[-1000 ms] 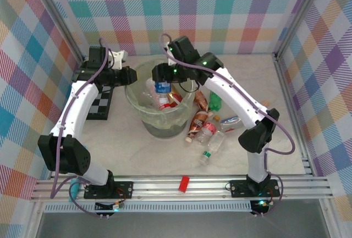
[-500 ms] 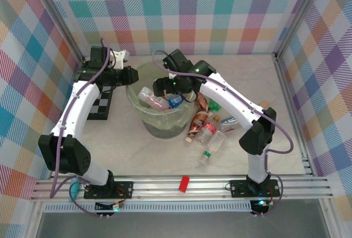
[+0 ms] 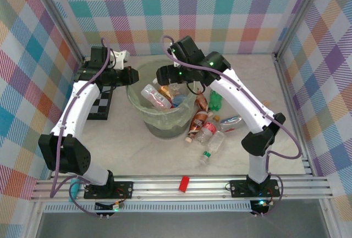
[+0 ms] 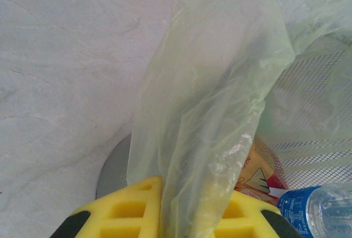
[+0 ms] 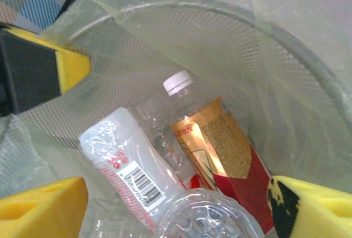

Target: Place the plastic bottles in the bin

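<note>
The thin pale-green plastic liner (image 4: 220, 84) is pinched between the yellow pads (image 4: 124, 210) of the left gripper (image 3: 132, 76) at the left rim of the large round translucent pale-green bin (image 3: 165, 128). The right gripper (image 3: 161, 76) is held over the bin, its fingers (image 5: 41, 208) spread wide and gripping nothing. At least 3 clear plastic bottles (image 5: 129, 164) are seen inside the bin. About 6 further bottles (image 3: 212, 133) are left on the pale table (image 3: 110, 150) just right of it.

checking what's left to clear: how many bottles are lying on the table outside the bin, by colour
green bottle: 1
brown bottles: 2
clear bottles: 3
total: 6, all on the table to the right of the bin
</note>
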Available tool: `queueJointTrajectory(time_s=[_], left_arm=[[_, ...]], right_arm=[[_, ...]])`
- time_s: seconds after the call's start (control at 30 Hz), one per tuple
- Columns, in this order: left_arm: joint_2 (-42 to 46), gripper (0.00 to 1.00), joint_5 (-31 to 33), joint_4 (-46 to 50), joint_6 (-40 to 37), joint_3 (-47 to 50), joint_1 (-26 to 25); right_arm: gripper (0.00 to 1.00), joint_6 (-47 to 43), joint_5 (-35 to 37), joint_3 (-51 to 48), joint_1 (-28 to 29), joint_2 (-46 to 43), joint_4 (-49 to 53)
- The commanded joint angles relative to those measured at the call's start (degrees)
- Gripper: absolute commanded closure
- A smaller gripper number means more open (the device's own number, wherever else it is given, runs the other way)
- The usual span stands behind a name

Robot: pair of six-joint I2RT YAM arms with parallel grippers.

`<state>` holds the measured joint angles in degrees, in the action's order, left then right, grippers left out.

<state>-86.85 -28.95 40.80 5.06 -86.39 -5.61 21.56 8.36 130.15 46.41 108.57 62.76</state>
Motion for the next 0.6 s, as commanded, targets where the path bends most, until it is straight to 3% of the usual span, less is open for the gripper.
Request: queueJointTrajectory(time_s=[0.0, 0.1, 0.27, 0.4, 0.57], left_arm=[[-0.95, 0.84, -0.37, 2.34, 0.75, 1.00, 0.07], [-0.92, 0.84, -0.29, 2.36, 0.74, 1.02, 0.04], [-0.87, 0.84, -0.38, 2.36, 0.82, 0.94, 0.11], [-0.87, 0.84, -0.32, 2.27, 0.83, 0.89, 0.07], [-0.89, 0.84, -0.47, 2.06, 1.18, 1.06, 0.07]], right_arm=[[0.24, -0.15, -0.64, -0.58, -0.07, 1.48, 2.69], [0.38, 1.17, -1.75, -4.32, 0.05, 0.98, 2.06], [0.44, 3.94, -3.61, -17.52, 0.56, -3.32, -5.20], [0.44, 4.13, -4.21, -19.30, 0.63, -4.74, -7.09], [0.39, 2.06, -4.70, -13.09, 0.61, -6.11, -8.10]])
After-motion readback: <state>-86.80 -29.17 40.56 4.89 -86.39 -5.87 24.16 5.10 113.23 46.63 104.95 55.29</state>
